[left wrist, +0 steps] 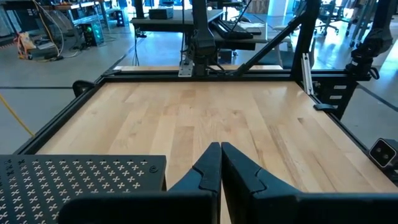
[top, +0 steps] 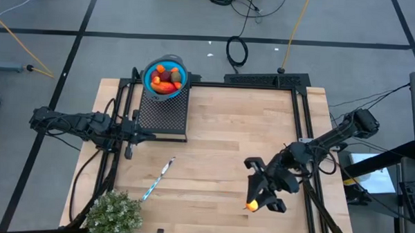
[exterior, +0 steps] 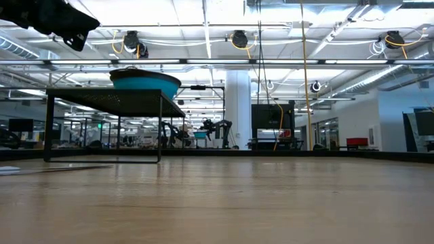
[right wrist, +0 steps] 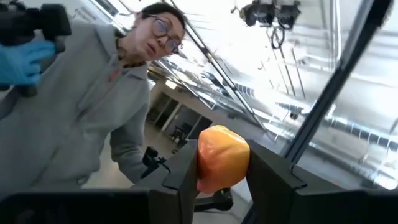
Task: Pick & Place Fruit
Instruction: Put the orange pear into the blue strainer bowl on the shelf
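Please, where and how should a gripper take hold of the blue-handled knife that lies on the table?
I would grip the knife at the middle of its blue handle, coming straight down from above with the jaws across its width. It lies flat and diagonal on the bare table, and it is slim, so a side approach would probably push it away. The plant stands near its lower end, so the handle's middle looks freer.

The fruit (top: 166, 80), orange-red, olive-brown and dark red, fills a bright blue bowl (top: 156, 68) on a black rack (top: 162, 113) patterned with small pale crosses, while one glossy orange piece (right wrist: 222, 157) sits between the right gripper's (right wrist: 219, 176) dark fingers. The table (top: 221, 124) is pale striped wood; the knife (top: 157, 178) handle is blue and the plant (top: 114, 213) dusty green. A person (right wrist: 93, 106) wears a grey hoodie and a blue glove (right wrist: 23, 62).
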